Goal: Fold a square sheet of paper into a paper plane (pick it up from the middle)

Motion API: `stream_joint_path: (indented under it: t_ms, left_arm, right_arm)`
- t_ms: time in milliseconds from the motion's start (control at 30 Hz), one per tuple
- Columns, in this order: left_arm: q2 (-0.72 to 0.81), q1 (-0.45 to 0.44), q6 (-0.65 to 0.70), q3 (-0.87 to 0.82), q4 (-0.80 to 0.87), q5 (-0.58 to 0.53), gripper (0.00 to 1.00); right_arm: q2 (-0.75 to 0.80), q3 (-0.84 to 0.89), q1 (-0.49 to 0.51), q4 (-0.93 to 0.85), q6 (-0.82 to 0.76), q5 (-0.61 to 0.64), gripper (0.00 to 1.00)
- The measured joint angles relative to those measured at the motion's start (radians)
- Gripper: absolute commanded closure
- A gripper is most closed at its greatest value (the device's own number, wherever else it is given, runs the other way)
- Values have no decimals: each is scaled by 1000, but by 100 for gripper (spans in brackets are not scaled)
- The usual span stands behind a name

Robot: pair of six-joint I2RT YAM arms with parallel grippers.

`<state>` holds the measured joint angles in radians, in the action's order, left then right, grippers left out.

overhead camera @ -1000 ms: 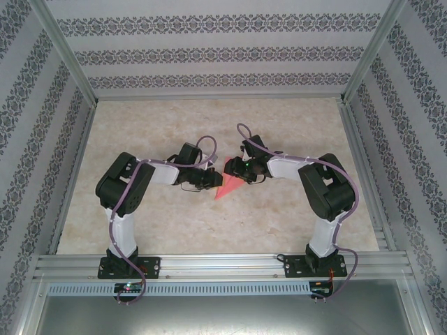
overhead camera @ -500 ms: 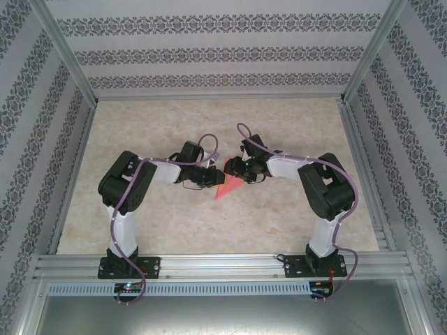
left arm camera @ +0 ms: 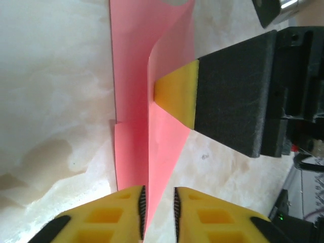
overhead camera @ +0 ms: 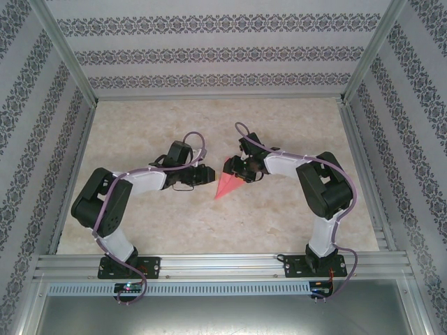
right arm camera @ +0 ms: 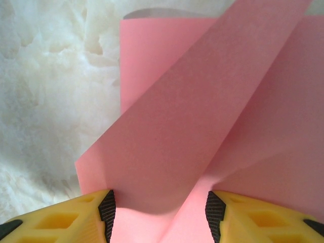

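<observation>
The salmon-pink sheet of paper lies mid-table, folded into a narrow shape whose point faces the near edge. In the left wrist view the paper has one flap standing upright along its centre crease. My left gripper sits just left of it, open by a narrow gap, and the paper's tip runs between the pads beside the left one. My right gripper is over the paper's far end, open wide. Raised paper flaps lie between its fingers. One right fingertip rests against the upright flap.
The marble-patterned tabletop is bounded by aluminium rails and patterned walls. Both arms meet over the table's middle, their grippers close together. Purple cables loop above the wrists.
My left arm has swung back to the left and its gripper has drawn away from the paper, its jaws parting slightly. More of the paper now shows. The right gripper has barely moved.
</observation>
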<state>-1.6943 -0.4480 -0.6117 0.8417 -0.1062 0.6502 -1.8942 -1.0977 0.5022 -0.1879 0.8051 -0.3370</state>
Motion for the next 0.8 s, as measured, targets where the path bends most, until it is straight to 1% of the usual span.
stream_joint_path:
  t_ms: [100, 233, 433, 800]
  left_arm:
    - [-3, -39, -3, 0, -4, -47, 83]
    - [-38, -70, -3, 8, -21, -61, 85]
    - [-123, -76, -15, 31, -55, -59, 87]
    - [-145, -76, -19, 55, -48, -93, 90]
  right_arm:
    - [-6, -14, 5, -19, 0, 9, 45]
    - [-13, -29, 6, -40, 0, 13, 45]
    - [-19, -40, 6, -56, -1, 15, 45]
    - [-20, -41, 6, -59, -5, 14, 47]
